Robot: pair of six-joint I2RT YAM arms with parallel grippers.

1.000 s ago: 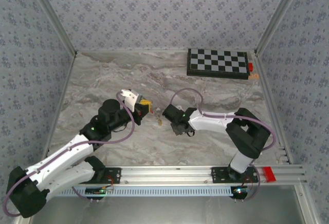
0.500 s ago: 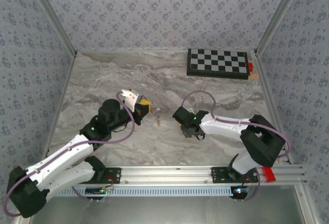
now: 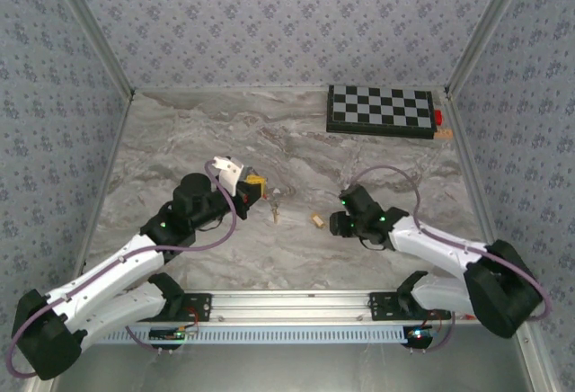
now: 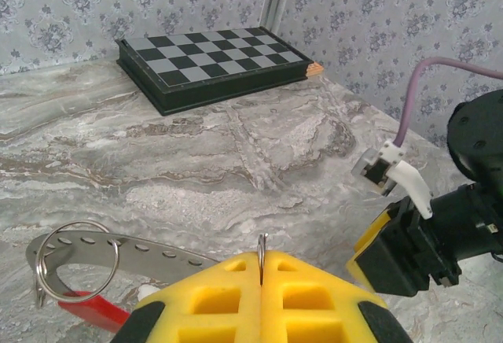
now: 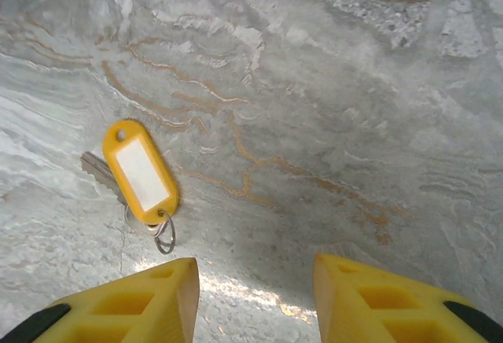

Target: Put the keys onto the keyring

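My left gripper (image 3: 257,185) (image 4: 260,263) is shut on the keyring, whose thin grey metal edge (image 4: 261,247) pokes up between the yellow pads. To its left a round metal loop (image 4: 77,260), a holed grey strip and a red piece (image 4: 86,308) seem joined to it. A small orange-tan key (image 3: 276,211) hangs from the keyring just right of the left fingertips. The yellow-headed key (image 3: 317,220) (image 5: 140,171) lies flat on the marble, its small ring toward my right gripper (image 3: 335,222) (image 5: 255,280). That gripper is open and empty, just short of the key.
A folded chessboard (image 3: 382,110) (image 4: 212,53) lies at the back right by the wall. Patterned walls close in the table (image 3: 180,140) on three sides. The rail with the arm bases (image 3: 296,306) runs along the near edge.
My right arm has drawn back to the right, away from the left gripper, and the yellow-headed key now lies uncovered on the table. The left arm has not moved.
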